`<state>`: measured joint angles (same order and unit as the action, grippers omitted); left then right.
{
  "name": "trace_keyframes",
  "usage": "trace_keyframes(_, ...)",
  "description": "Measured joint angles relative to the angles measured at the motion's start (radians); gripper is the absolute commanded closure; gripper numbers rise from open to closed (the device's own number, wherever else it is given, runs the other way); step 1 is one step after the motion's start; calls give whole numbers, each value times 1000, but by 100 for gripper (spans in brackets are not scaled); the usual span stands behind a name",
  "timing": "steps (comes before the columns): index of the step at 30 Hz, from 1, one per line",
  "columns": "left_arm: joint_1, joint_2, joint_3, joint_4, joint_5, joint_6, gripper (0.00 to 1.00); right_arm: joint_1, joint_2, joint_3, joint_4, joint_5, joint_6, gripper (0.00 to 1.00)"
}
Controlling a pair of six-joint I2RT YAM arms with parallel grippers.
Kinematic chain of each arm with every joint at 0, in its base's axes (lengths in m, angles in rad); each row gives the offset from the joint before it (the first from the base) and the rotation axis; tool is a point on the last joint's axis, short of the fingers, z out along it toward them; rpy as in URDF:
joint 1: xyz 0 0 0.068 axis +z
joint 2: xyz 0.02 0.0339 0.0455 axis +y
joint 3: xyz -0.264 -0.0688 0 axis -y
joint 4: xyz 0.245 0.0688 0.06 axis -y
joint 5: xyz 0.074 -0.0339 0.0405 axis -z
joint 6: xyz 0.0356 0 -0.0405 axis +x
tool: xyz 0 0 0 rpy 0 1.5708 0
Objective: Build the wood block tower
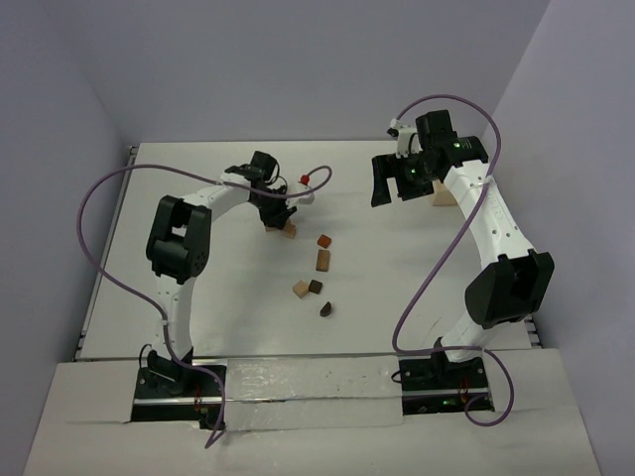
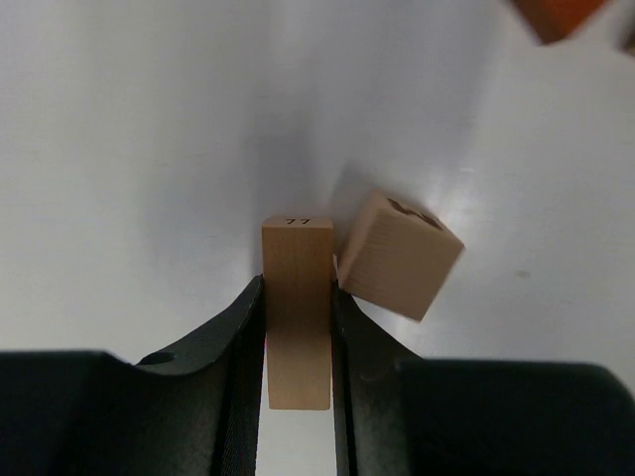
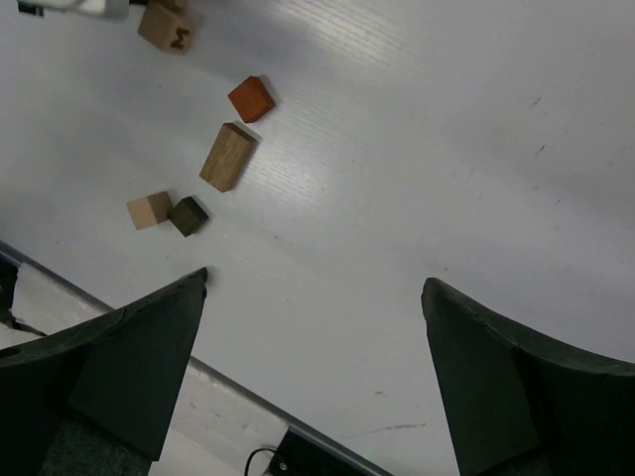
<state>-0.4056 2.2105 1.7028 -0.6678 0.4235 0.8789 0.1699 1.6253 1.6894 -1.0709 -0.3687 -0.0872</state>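
Observation:
My left gripper (image 2: 298, 285) is shut on a light tan oblong block (image 2: 298, 327) that lies flat, its end marked 77. A tan cube (image 2: 399, 256) leans tilted against the right finger (image 2: 359, 337). From above, the left gripper (image 1: 272, 224) sits left of centre with the tan cube (image 1: 289, 231) beside it. Loose on the table lie a red-brown block (image 1: 324, 240), a brown oblong block (image 1: 322, 260), a light tan cube (image 1: 302, 288) and two dark brown pieces (image 1: 316, 287) (image 1: 325, 308). My right gripper (image 1: 394, 186) hangs open and empty at the back right, its jaws (image 3: 316, 288) wide apart.
A pale wooden piece (image 1: 442, 195) sits behind the right arm. A small red object (image 1: 305, 178) sits on the left arm's wrist. Purple cables loop beside both arms. The table's metal front edge (image 3: 238, 392) runs under the right gripper.

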Motion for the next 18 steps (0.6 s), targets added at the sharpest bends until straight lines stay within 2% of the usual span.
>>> trace_keyframes(10,-171,-235,-299,106,7,-36,100,0,0,-1,0,-15,0,3)
trace_keyframes(18,-280,-331,-423,175,22,-128,99,0,0,-1,-3,-19,0,3)
